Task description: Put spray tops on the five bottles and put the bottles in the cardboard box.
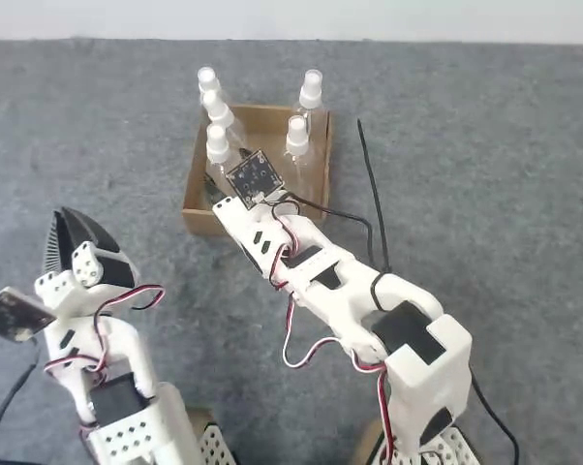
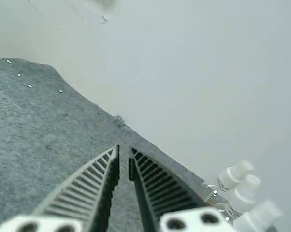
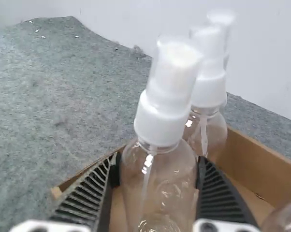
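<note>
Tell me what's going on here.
All five bottles stand in the box with spray tops on. The right arm has its jaws open around the front bottle, at the box's near left corner. The left arm sits off to the side, jaws shut on nothing.

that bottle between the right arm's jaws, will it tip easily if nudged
Probably light: the bottle looks clear and empty. Tall and narrow with a spray top, so likely tippy, though the cardboard box wall may steady it. Smooth sides could slip in the jaws.
</note>
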Robot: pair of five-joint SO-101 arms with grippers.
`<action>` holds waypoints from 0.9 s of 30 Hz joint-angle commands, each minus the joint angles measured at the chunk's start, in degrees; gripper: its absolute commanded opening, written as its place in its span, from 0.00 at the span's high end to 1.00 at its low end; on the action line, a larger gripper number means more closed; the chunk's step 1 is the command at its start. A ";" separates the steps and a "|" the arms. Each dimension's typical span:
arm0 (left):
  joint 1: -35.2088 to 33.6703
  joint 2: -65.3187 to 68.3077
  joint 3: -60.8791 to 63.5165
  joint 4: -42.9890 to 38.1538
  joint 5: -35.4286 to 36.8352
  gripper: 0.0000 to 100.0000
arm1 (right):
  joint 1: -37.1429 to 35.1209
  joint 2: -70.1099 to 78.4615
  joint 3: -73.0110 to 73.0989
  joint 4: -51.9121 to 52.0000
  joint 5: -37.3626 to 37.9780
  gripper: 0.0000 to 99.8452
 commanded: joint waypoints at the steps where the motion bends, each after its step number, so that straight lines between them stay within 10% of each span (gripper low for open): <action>1: 0.09 -1.14 -0.48 -1.49 0.53 0.97 | -0.40 -2.77 -0.88 3.65 -0.79 0.77; 27: 0.18 -1.14 -0.48 -1.49 0.53 0.97 | -0.75 -17.36 2.29 22.81 -0.88 0.75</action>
